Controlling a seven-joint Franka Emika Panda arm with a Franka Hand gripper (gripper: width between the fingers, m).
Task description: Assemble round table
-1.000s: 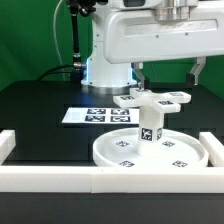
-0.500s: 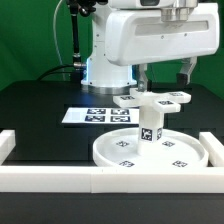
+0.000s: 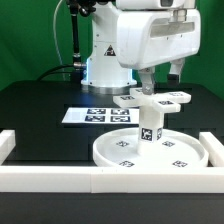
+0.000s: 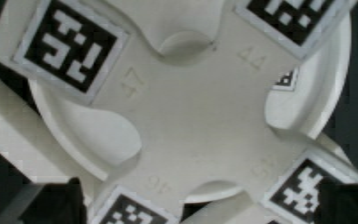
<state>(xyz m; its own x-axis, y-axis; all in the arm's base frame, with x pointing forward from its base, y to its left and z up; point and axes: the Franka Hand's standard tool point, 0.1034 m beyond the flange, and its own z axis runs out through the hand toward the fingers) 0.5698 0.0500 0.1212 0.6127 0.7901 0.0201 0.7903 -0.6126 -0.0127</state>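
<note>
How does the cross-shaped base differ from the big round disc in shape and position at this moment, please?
The cross-shaped base has four arms, while the round disc is a rimmed circle and plainly wider. The base sits raised on top of the upright leg, whereas the disc lies flat on the black table, against the white rail. Both are white plastic and carry small black-and-white square tags.

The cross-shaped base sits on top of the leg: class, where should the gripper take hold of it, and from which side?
Grip the cross-shaped base from above, probably with the fingers across one flat arm or the hub where the arms meet. It lies level on the upright leg, its top face open, while the disc and leg block any approach from below.
</note>
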